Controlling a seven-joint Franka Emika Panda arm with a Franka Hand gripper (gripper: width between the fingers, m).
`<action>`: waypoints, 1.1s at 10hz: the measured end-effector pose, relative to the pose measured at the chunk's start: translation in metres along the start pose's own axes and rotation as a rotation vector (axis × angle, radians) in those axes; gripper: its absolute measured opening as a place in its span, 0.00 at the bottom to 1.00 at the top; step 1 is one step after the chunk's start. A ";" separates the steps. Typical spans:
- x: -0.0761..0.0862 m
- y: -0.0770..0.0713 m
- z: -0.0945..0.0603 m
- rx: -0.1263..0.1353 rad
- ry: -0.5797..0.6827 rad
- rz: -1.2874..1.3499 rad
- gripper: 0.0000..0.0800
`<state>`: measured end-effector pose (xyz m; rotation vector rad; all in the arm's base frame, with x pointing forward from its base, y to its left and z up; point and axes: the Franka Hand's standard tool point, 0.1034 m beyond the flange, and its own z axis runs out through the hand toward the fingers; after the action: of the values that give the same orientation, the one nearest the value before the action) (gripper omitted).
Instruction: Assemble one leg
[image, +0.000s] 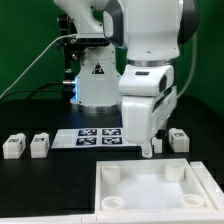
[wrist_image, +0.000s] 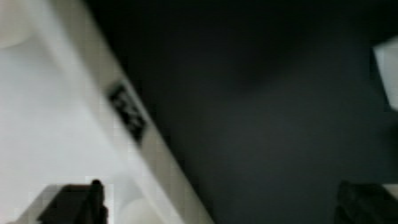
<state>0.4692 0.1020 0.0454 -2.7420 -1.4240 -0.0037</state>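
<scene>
Three small white legs with marker tags show in the exterior view: two side by side (image: 13, 147) (image: 39, 145) at its left and one (image: 178, 140) at its right. My gripper (image: 152, 148) hangs fingers down just left of the right leg, over the far edge of the large white square panel (image: 155, 186). It is open and empty. In the blurred wrist view the gripper (wrist_image: 221, 205) has its dark fingertips (wrist_image: 71, 205) far apart, with dark table and some of a white tagged part between them. That part (wrist_image: 54, 120) lies to one side. A fourth leg is mostly hidden behind the gripper.
The marker board (image: 100, 137) lies flat between the left legs and the gripper. The robot base (image: 95, 85) stands behind it, with cables at the back left. A white sliver (wrist_image: 390, 75) shows at the wrist view's edge.
</scene>
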 end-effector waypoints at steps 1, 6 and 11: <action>0.010 -0.018 -0.001 -0.003 0.008 0.161 0.81; 0.050 -0.041 -0.009 0.031 0.018 0.715 0.81; 0.042 -0.073 -0.009 0.131 -0.331 0.866 0.81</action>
<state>0.4335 0.1776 0.0591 -3.0745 -0.1413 0.5640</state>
